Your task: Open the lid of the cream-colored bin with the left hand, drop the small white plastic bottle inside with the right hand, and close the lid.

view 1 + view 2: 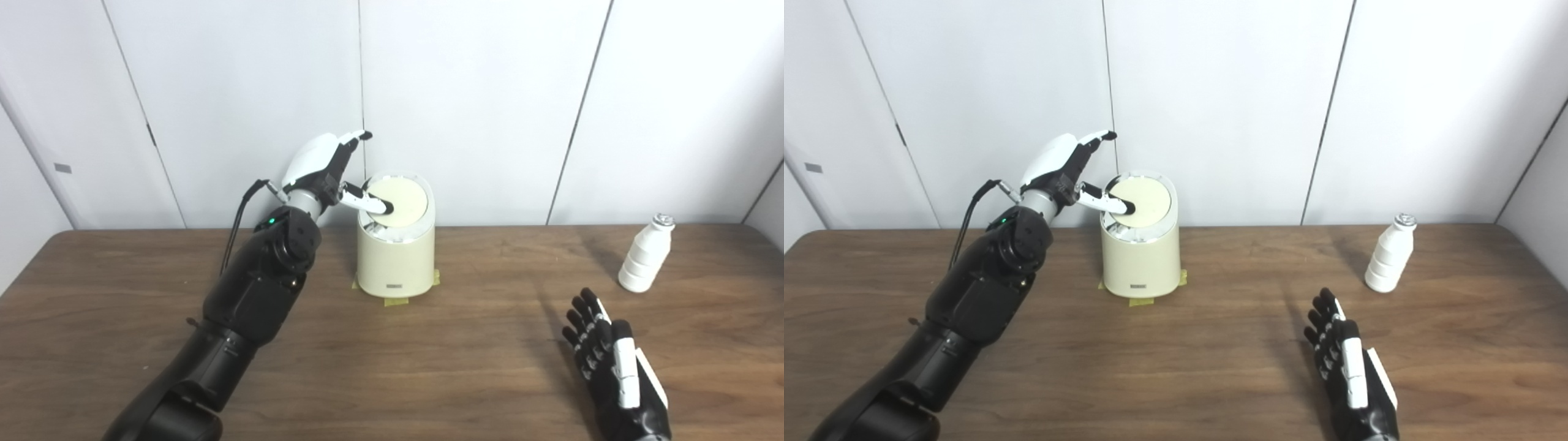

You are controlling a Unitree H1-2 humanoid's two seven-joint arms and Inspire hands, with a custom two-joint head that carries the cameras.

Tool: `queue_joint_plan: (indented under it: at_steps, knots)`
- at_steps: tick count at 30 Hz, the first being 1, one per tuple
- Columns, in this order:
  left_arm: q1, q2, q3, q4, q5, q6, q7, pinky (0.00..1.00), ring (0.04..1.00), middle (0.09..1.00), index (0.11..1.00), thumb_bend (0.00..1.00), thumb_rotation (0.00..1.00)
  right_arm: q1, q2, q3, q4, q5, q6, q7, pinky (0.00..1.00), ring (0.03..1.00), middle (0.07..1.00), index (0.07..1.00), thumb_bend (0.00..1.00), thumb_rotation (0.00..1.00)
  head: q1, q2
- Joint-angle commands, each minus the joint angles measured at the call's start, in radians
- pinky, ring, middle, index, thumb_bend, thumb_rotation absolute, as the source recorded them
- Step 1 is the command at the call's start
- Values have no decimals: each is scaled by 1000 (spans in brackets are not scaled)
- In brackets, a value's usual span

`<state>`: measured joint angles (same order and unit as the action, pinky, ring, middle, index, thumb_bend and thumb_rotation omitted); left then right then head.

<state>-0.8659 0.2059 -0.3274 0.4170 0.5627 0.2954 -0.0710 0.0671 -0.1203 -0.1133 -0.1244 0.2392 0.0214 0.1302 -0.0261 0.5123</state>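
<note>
Meanwhile left robot hand [324, 165], spread, thumb on lid [401, 202]; right robot hand [612, 361] open, bottle [644, 257] near table edge.

Left robot hand [324, 165]: thumb on bin lid [398, 200] — fingers spread
Right robot hand [612, 361]: open, near bottle [645, 254]

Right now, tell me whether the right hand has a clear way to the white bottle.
Probably yes. The right hand hovers open over bare table, and the white bottle stands upright just beyond it with nothing between them. The bin is to the left of both.
</note>
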Motion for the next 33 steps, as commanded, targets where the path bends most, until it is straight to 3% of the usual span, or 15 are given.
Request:
queue_joint_plan:
  at_steps: [1,15,21,33]
  knots:
    - [-78,0,3,-9,23,-27,32,855,933,969,953,883,167,-19,9,3,-4,-2,-36,0,989,997,1000,1000,646,996,-1,1]
    - [-94,31,-74,34,155,-106,69,930,939,959,947,889,172,-19,10,0,-8,-17,-40,-6,976,991,995,1000,670,985,-4,8]
    - [-92,30,-85,33,193,-106,58,928,937,952,935,893,166,-15,11,0,-16,-22,-38,-9,972,987,991,1000,669,985,-5,14]
    - [-104,70,-185,62,344,-114,65,934,931,924,945,967,102,-16,8,-3,-20,-21,-39,-8,970,983,990,1000,680,978,-10,22]
